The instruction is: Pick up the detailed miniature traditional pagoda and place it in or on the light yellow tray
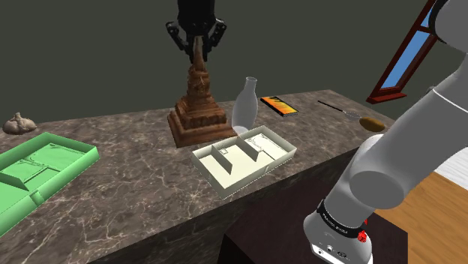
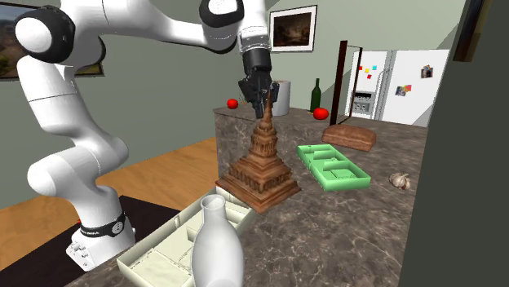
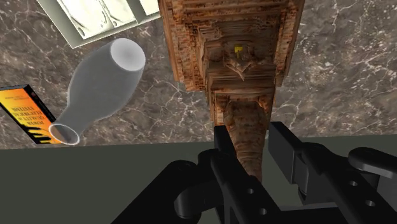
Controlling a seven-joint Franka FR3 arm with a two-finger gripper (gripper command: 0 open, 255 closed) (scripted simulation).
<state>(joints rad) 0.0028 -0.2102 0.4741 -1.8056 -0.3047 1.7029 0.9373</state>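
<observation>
Standing upright on the dark, veined marble counter (image 1: 135, 191), the brown, tiered miniature pagoda (image 1: 197, 112) rests its wide stepped base flat on the stone and lifts a tall, tapering spire. The all-black two-finger gripper (image 1: 199, 46) hangs straight above the pagoda, pointing down, and is open around the tip of that spire. In the wrist view the two black fingers (image 3: 284, 149) stand apart on either side of the spire, and the pagoda's tiers spread out beyond them. The second exterior view shows the open gripper around the very top of the pagoda.

The pale cream rectangular tray (image 1: 241, 171) with inner dividers lies just beside the pagoda's base, toward the shoulder view's lower right. A translucent grey, bottle-shaped vase (image 1: 247, 105) stands upright near the pagoda, on the shoulder view's right of it. An orange and black book (image 1: 280, 106) lies flat on that same side, farther from the pagoda than the vase. A bright green divided tray (image 1: 45, 165) lies well apart from the pagoda toward the shoulder view's left. A pale garlic bulb (image 1: 19, 124) sits farther still on that side.
</observation>
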